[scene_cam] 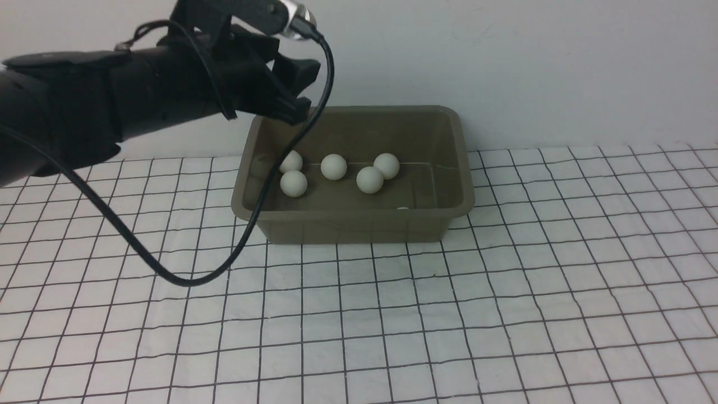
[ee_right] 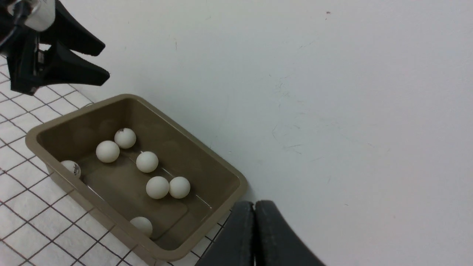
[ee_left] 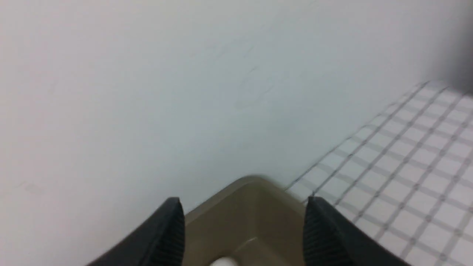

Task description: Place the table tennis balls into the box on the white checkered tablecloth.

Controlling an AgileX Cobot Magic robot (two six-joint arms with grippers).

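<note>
Tablecloth (scene_cam: 505,292) of white cloth with thin black grid lines lies under your olive, round-cornered plastic box (scene_cam: 359,227); below your left gripper (scene_cam: 294,84), jaws spread and empty, smooth matte balls (ee_right: 147,162) rest inside; your right gripper (ee_right: 255,221) is pressed together.

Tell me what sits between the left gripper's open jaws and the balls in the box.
Nothing: the left gripper hangs empty above the box corner, only air down to the balls. Front and right wrist views show it.
</note>
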